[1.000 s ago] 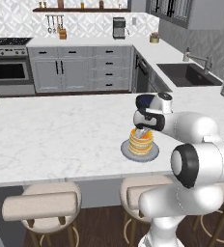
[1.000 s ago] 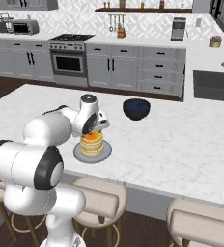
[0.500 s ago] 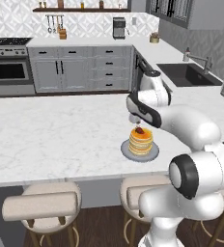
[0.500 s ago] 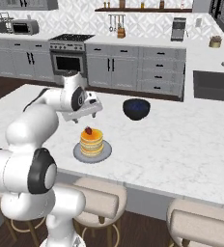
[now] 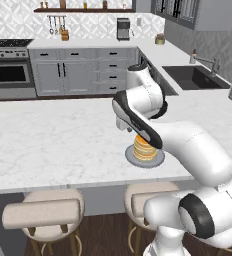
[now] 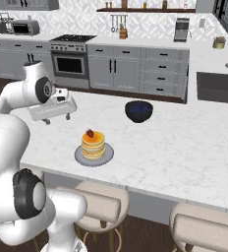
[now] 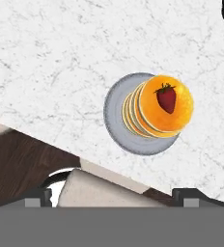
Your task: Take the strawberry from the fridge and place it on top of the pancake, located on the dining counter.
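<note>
Already the strawberry [image 7: 166, 98] sits on top of the pancake [image 7: 158, 107], whose grey plate [image 7: 115, 120] rests on the marble surface [image 5: 58, 140] near its stool-side edge. By the look of it the berry is light, soft and easily bruised — best pinched gently across its sides, should it need moving. The end effector [image 6: 53, 109] hangs apart from the stack, holding nothing; its fingers stand wide open — its tips are plainly visible, far apart.

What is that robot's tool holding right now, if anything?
Nothing. The tool hangs apart from the pancake, and the strawberry lies on top of the stack.
</note>
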